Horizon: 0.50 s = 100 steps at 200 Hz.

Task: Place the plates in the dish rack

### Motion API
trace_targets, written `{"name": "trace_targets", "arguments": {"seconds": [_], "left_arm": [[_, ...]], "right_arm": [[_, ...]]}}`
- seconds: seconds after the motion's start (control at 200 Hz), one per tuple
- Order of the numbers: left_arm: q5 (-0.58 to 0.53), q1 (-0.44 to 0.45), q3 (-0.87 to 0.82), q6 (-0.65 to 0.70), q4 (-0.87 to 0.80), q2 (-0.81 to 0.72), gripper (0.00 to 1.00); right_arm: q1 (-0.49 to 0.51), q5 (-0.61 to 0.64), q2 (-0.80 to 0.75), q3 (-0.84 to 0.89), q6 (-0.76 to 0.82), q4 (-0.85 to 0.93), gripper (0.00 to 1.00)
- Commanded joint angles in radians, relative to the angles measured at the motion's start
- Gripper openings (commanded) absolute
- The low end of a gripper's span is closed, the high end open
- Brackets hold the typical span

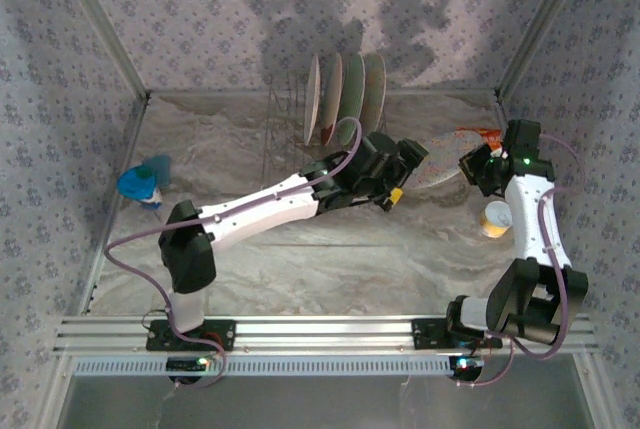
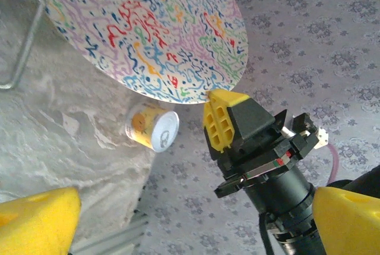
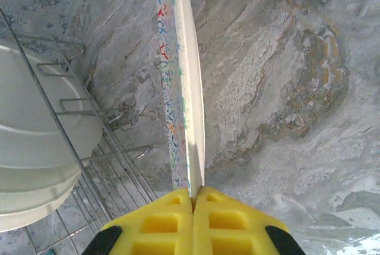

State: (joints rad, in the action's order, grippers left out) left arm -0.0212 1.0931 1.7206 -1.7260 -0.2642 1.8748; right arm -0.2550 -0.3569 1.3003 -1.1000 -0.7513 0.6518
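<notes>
Right gripper [image 3: 193,204]: pads were clamped on the rim of the floral plate [image 2: 148,29], which hung edge-on above the table [image 3: 285,118], just beside the dish rack [image 3: 113,148].
Left gripper [image 1: 395,187]: jaws stood wide apart and empty, facing the plate's patterned side.
Racked plates [image 1: 345,99]: stood upright between the tines.
Slip risk: a single thin pinch at the rim could let the plate swing or drop.
Collision risk: the left gripper sat close, so a hand-over might knock the plate, or its rim might catch a tine.
Can [image 2: 151,127]: stood upright below and could be struck.
Hard to tell: the count of racked plates, and which slot was free.
</notes>
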Motion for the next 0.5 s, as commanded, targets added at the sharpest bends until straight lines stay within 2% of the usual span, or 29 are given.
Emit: {"name": "trace_targets", "arguments": {"seconds": [0.0, 0.215, 0.495], "left_arm": [[0.052, 0.01, 0.042, -0.095, 0.017, 0.019, 0.99], [0.103, 0.011, -0.003, -0.233, 0.102, 0.065, 0.99], [0.126, 0.021, 0.029, -0.331, 0.127, 0.142, 0.98]], "right_arm": [[-0.009, -0.045, -0.05, 0.01, -0.012, -0.026, 0.0], [-0.015, -0.06, -0.068, 0.032, -0.015, -0.023, 0.0], [-0.034, -0.077, -0.102, 0.052, -0.025, -0.017, 0.0]]}}
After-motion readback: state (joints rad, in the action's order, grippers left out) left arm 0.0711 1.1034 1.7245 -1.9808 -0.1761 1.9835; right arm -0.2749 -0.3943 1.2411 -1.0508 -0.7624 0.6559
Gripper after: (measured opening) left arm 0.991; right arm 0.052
